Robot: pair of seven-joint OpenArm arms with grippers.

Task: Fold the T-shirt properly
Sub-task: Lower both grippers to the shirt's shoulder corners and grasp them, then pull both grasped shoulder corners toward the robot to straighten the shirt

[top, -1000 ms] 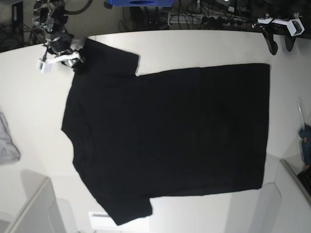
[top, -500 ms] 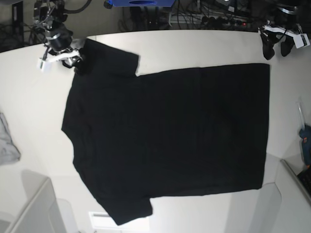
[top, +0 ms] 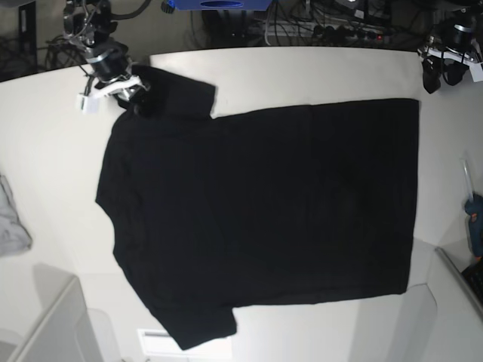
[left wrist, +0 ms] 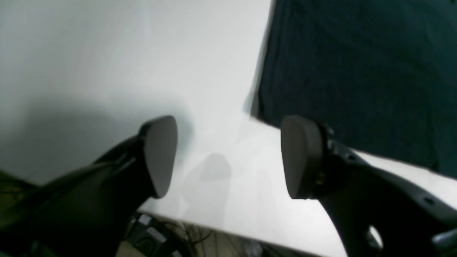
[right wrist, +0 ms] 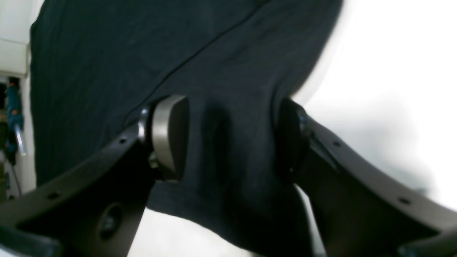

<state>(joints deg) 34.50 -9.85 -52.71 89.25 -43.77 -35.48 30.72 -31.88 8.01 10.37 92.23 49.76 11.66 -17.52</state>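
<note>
Desk: one, white, carrying all items below.

T-shirt: one, black, plain side up, spread flat over the middle of the desk. The collar end faces the desk's left edge in the base view, the hem its right edge, and one sleeve points toward the far edge, the other toward the near edge. Laid out open, presumably so that folding can begin from the sleeves and corners; no fold is made yet.

Right gripper: one, at the far left corner of the desk, over the far sleeve. Its fingers stand apart with no cloth between them; they hover well above the fabric, not yet pinching it. Likely placed to take that sleeve.

Left gripper: one, by the far right corner of the desk, near the shirt's hem corner. Its fingers are spread wide over bare desk with nothing between them, the hem corner just beside them. Likely waiting to take that corner.

Grey cloth: one, small, at the left edge, well apart from the shirt.
</note>
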